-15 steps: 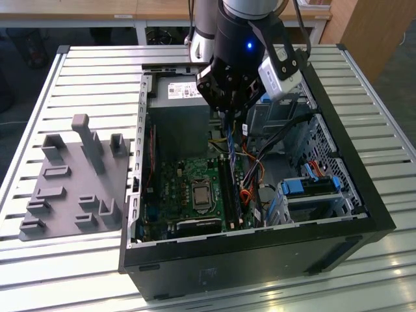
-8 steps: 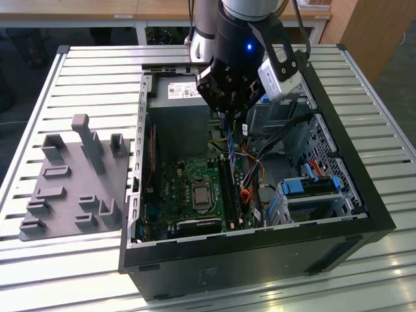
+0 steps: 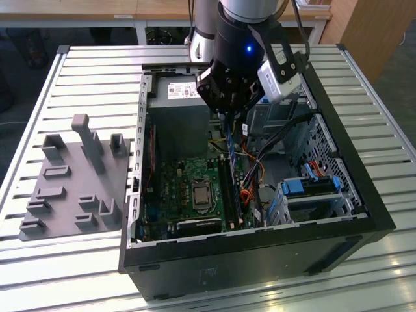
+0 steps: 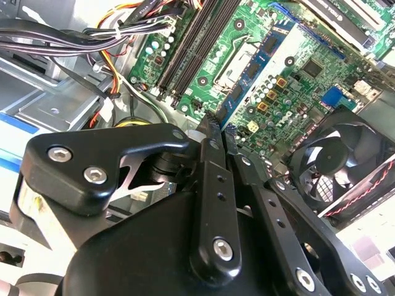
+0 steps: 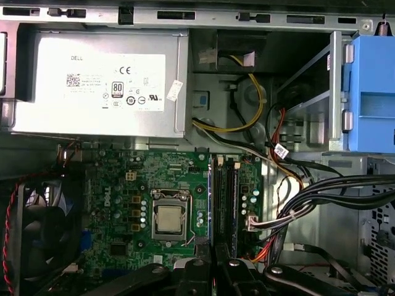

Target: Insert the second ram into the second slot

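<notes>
Blue second ram (image 4: 247, 80) | gripper (image 4: 217, 129) clamps it | held end hidden

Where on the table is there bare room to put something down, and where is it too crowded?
Bare table slats lie between the grey tray and the far edge, and in a strip at the exterior view's right of the computer case. Inside the case it is crowded: cables, and the gripper shut on the ram above the board.

One open computer case (image 3: 260, 260), one power supply (image 5: 99, 86), one processor (image 5: 170, 219), one fan (image 4: 344, 163).
</notes>
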